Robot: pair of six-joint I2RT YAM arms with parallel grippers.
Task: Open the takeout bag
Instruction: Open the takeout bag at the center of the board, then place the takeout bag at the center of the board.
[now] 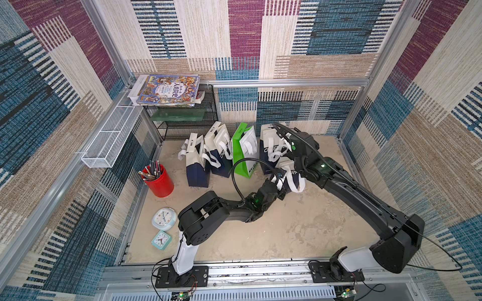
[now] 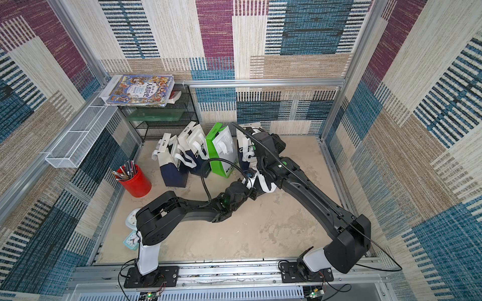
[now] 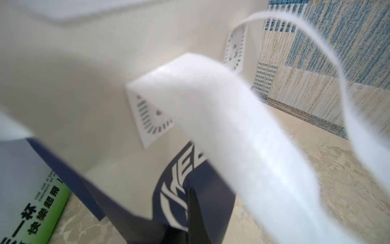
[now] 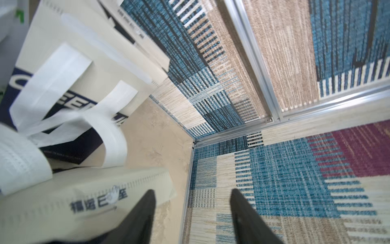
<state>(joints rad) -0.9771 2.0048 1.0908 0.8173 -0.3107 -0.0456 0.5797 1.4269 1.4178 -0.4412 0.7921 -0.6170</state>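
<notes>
The takeout bag (image 1: 294,173), navy below and white above, stands on the beige table (image 1: 287,229) right of centre in both top views. It is just in front of a row of bags (image 1: 219,156) that includes a green bag (image 1: 243,153).

The left gripper (image 3: 192,198) comes in from the lower left, and its jaws are together against the bag's navy printed side. I cannot tell whether any paper is pinched between them. In the left wrist view, a white handle (image 3: 242,131) loops across the middle of the frame.

The right gripper (image 4: 193,190) is at the bag's top with its jaws apart. One finger (image 4: 145,211) lies over the folded white flap (image 4: 95,200) in the lower left of that frame.

At the left of a top view stand a red pen cup (image 1: 157,182) and two clocks (image 1: 164,218). A picture book (image 1: 167,90) lies on a black wire rack (image 1: 187,125) in the upper left.
</notes>
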